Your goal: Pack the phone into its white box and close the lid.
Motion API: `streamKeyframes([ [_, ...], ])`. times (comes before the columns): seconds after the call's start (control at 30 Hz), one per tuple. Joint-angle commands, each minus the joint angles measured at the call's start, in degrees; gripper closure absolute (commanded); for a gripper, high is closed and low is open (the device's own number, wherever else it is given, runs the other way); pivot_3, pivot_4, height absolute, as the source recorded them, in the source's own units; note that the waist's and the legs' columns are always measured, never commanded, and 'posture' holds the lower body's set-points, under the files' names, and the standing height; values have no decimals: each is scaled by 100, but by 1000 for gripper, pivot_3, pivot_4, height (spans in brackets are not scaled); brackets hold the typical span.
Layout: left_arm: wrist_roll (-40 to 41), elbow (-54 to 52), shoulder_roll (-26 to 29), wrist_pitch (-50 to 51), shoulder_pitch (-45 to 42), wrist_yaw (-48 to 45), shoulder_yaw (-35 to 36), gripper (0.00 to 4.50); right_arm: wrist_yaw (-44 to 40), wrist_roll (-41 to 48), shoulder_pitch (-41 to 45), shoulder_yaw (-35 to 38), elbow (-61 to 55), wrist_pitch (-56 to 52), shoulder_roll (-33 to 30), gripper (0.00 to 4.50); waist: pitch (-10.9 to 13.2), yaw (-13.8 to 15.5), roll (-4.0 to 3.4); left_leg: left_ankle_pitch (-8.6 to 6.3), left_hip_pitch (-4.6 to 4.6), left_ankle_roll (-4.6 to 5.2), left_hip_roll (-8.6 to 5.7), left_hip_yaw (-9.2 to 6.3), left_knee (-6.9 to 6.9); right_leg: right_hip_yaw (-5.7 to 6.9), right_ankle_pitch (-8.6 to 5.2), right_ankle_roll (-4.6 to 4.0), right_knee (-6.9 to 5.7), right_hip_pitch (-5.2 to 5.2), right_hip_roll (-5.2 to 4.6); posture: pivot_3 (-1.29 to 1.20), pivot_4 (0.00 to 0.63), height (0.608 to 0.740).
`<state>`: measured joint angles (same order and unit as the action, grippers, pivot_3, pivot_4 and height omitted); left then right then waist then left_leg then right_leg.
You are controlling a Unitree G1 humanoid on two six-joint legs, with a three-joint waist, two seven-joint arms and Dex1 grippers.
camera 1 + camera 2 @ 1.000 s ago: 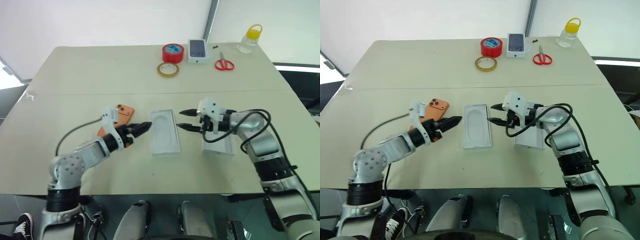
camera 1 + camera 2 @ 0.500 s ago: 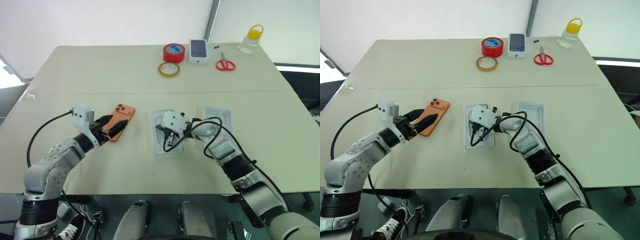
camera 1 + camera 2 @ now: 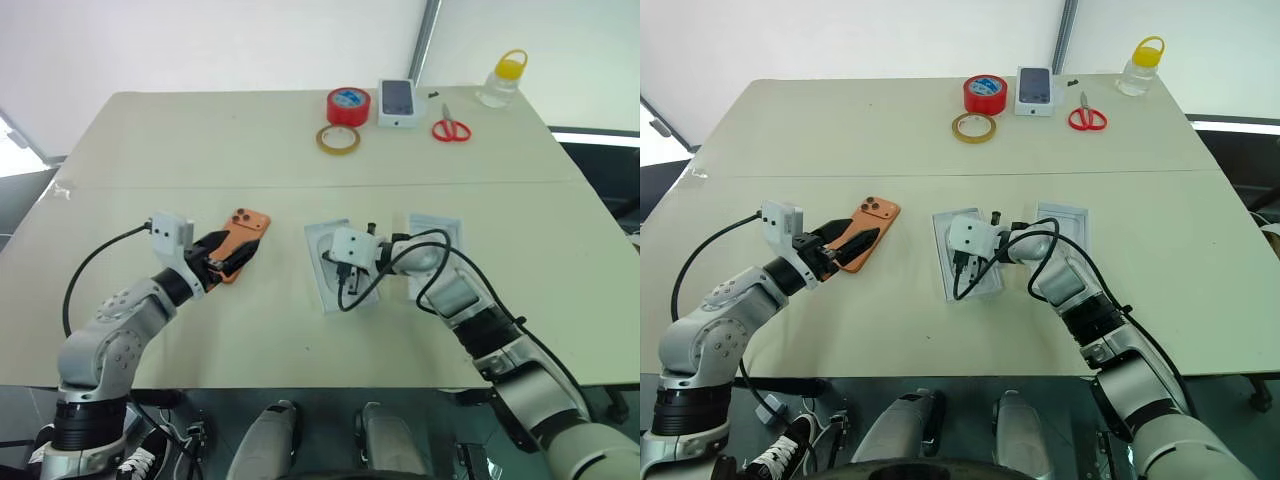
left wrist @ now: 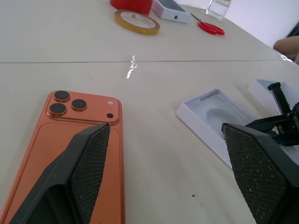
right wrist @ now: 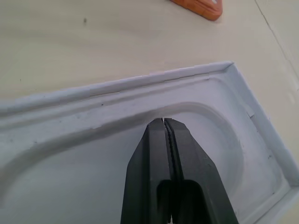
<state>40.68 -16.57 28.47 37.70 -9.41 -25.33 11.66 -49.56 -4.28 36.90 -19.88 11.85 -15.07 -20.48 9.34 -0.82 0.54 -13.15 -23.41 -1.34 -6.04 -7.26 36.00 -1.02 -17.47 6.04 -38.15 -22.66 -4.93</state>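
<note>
Near the table's middle, the insert is touched by the right gripper, jaws together; the left gripper, jaws apart over the phone, must stay open next.

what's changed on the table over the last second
The right gripper swung left from over the plain tray, shut, and now pokes into the recessed insert, which has skewed slightly. The left gripper drew back, open, over the phone. Tapes, scissors and bottle stayed.

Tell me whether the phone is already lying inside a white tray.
No: the phone lies flat on the bare table by the left gripper, apart from the insert that the shut right gripper touches.
</note>
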Motion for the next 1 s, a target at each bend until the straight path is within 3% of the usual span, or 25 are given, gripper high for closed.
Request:
streamKeyframes([
  [0.03, -20, -149, -10, -86, -109, -75, 56, 486, -36, 424, 298, 624, -358, -256, -166, 4481, 0, 2, 0, 0, 0, 1, 0, 0, 0, 0, 0, 0, 0, 0, 0, 0, 150, 740],
  [0.13, -41, -150, -58, -112, -112, -86, 85, 486, -81, 475, 394, 890, -193, -220, -553, 4481, 0, 26, 0, -12, 0, 21, -1, 0, 1, 2, 0, 0, 2, 2, -1, 0, 150, 740],
  [0.33, -97, -152, -74, -133, -106, -144, 67, 486, -863, 283, -32, 677, -247, 334, -1585, 4481, 1, 15, 1, -13, -1, 23, -1, 2, -4, 2, 0, 0, 7, 2, -3, 0, 150, 740],
  [0.67, -304, -62, -69, -160, -229, -233, -25, 486, -1498, 308, -720, 518, -1009, 331, -1984, 4481, 3, 30, -2, -14, 0, 25, 5, 4, 0, 1, 0, -1, 3, 2, 1, 0, 150, 740],
  [1.0, -407, -23, -138, -179, -290, -249, -4, 486, -1880, 770, -1035, 336, -1905, -278, -1844, 4481, 4, 9, 1, -17, -1, 29, 3, 1, 1, 4, 0, 0, 6, 5, -2, 0, 150, 740],
])
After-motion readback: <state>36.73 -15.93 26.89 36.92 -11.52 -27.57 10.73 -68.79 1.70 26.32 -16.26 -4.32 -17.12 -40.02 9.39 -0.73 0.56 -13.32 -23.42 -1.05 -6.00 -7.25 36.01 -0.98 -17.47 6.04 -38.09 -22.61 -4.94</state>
